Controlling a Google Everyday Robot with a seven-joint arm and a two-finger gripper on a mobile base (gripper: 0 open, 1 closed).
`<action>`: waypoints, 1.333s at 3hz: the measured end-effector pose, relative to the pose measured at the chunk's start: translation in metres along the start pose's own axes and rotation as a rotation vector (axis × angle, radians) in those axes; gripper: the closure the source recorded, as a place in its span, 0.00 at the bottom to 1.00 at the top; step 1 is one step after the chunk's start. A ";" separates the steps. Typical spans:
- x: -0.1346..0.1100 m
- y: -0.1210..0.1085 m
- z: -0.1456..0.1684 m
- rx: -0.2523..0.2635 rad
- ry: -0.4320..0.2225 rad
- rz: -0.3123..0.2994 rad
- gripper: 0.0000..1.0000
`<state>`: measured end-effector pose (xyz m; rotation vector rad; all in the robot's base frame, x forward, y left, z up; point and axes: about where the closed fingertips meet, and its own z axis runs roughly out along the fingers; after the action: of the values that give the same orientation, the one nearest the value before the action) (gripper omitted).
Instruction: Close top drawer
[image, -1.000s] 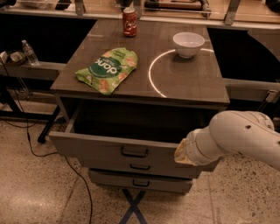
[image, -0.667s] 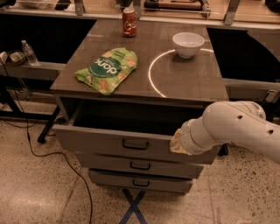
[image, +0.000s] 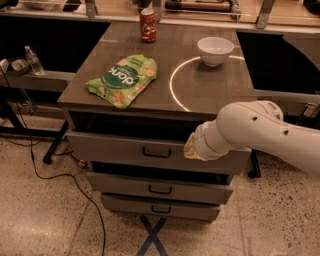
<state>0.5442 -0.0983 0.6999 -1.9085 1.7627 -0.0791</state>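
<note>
The top drawer (image: 110, 147) is the widest grey front of three, with a small black bar handle (image: 156, 152). It stands out a short way from the cabinet, with a dark gap showing above its front. My white arm (image: 260, 132) reaches in from the right. The gripper (image: 191, 148) is at its tan end, pressed against the drawer front just right of the handle. The wrist hides most of the gripper.
On the cabinet top (image: 200, 92) lie a green snack bag (image: 122, 77), a red can (image: 148, 25) and a white bowl (image: 215, 50). Two narrower drawers (image: 160, 190) sit below. A water bottle (image: 34, 61) stands at the left; a cable (image: 55, 175) and blue tape cross (image: 152, 237) lie on the floor.
The top drawer has slid inward, from well open to only slightly out. My arm and gripper have moved left and toward the cabinet with the drawer front.
</note>
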 end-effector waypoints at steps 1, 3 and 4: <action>0.000 0.000 0.000 0.000 0.000 0.000 1.00; 0.026 -0.011 -0.002 0.046 0.026 0.049 1.00; 0.054 0.003 -0.027 0.061 0.059 0.091 1.00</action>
<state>0.5384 -0.1587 0.7051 -1.7976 1.8619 -0.1555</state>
